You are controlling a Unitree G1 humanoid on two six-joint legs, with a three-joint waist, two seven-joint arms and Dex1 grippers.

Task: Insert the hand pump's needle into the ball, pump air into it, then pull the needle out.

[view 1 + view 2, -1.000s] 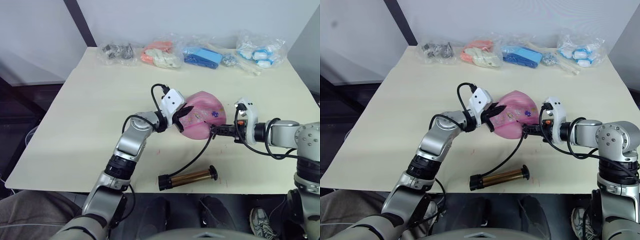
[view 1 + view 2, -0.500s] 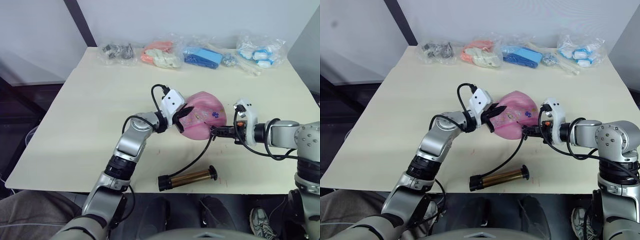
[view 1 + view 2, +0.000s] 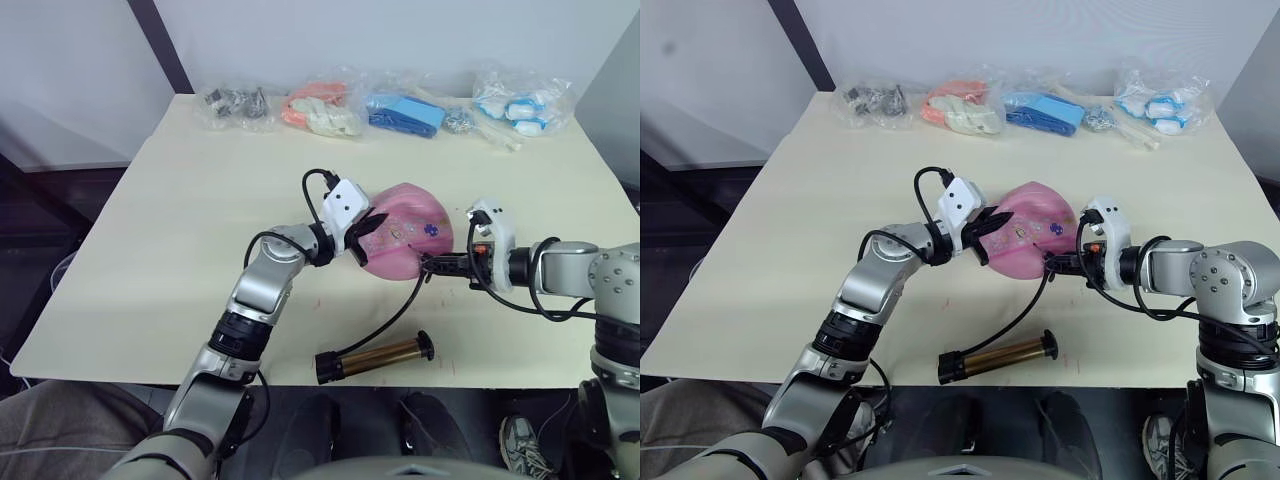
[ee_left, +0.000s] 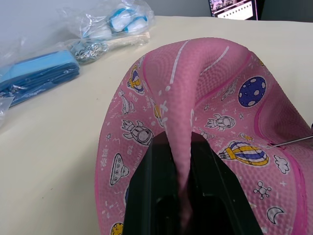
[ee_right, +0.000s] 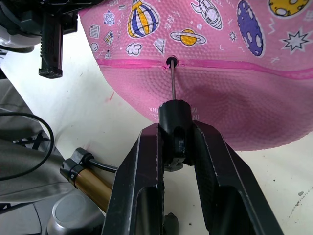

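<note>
The pink ball (image 3: 408, 238), half deflated and printed with cartoons, lies at the table's middle. My left gripper (image 4: 180, 143) is shut on a raised fold of its skin on the left side. At the ball's right side, my right gripper (image 5: 175, 128) is shut on the black fitting of the needle (image 5: 173, 81). The thin pin's tip sits in the valve hole (image 5: 171, 61) on the seam. A black hose (image 3: 395, 315) runs from the fitting down to the bronze hand pump (image 3: 375, 356), which lies flat near the table's front edge.
Several clear bags of small items line the far edge of the table: dark parts (image 3: 235, 103), orange and white pieces (image 3: 322, 108), blue pieces (image 3: 405, 112), blue-white pieces (image 3: 520, 100). The pump lies close to the table's front edge (image 3: 300, 383).
</note>
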